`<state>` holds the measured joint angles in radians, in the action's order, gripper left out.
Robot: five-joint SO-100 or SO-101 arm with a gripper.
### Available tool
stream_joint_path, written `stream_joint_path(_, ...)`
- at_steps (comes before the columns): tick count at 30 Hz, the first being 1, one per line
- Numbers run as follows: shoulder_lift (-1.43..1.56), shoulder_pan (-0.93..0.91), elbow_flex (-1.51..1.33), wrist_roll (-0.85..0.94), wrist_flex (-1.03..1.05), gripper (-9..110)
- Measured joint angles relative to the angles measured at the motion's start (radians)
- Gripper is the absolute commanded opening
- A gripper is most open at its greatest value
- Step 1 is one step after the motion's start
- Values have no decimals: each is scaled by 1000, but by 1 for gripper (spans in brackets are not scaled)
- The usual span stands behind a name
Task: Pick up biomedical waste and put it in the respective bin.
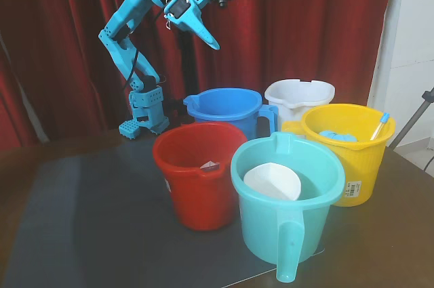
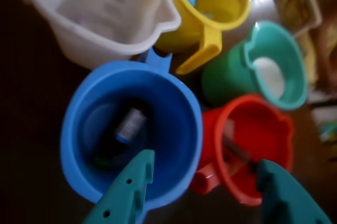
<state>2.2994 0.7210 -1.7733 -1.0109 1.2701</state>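
The small dark bottle (image 2: 122,132) with a blue-and-white label lies on its side at the bottom of the blue bucket (image 2: 73,129); its cap end is dim and blurred. It is hidden in the fixed view, where only the blue bucket (image 1: 224,108) shows. My gripper (image 2: 205,159) is open and empty, with the teal fingers (image 2: 129,190) spread over the near rims of the blue and red buckets. In the fixed view the gripper (image 1: 210,38) is raised high above the blue bucket, pointing down to the right.
A white bucket (image 1: 298,95), a yellow bucket (image 1: 346,149) holding blue items and a pen-like stick, a red bucket (image 1: 196,179) and a teal bucket (image 1: 285,207) with a white object crowd together on and beside the dark mat. The arm's base (image 1: 146,115) stands behind them.
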Motion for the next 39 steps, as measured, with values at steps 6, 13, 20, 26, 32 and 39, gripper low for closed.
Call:
stream_joint_path(6,101,-114,9,-117,-6,0)
stream_joint_path(13,480,-403,14,290,83,0)
stream_joint_path(20,842,-683,-176,626,120,0)
stream_joint_path(26,859,-821,-341,749,144,0)
stream_joint_path(32,838,-828,-638,831,58,0)
stream_joint_path(39,828,-839,-876,934,-31,-1)
